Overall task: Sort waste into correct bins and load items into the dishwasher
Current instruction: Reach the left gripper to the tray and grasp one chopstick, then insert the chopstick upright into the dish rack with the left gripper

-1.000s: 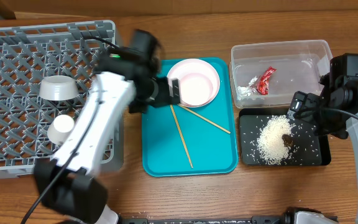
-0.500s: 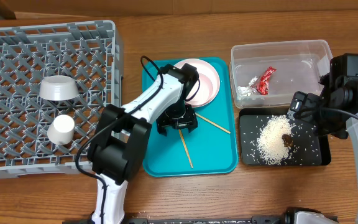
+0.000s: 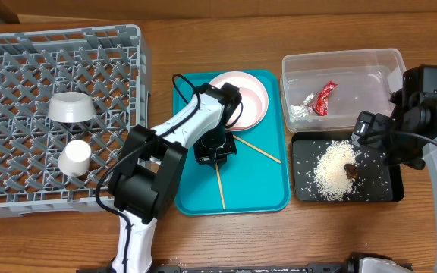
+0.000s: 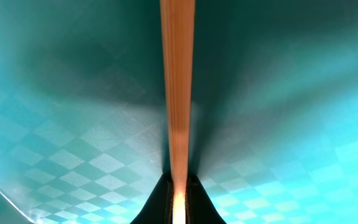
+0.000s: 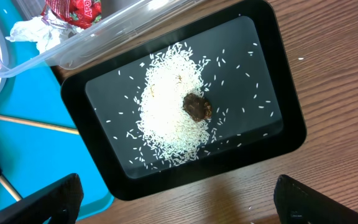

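Left end effector (image 3: 215, 149) is down on the teal tray (image 3: 258, 191), closed on one chopstick (image 3: 220, 185) near its middle, so we should lift straight, grip firmly against swinging, and carry it to the grey dish rack (image 3: 21, 53)

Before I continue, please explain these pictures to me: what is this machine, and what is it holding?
It is two robot arms at a table, each ending in a two-finger gripper. One picture looks down from above; the other two come from cameras on the wrists. The left gripper is down on the teal tray, pinching a chopstick; a second chopstick and a white plate lie there too. The right gripper is open near the black tray of rice and a brown lump. The clear tub holds a wrapper. The grey rack holds a bowl and a cup.
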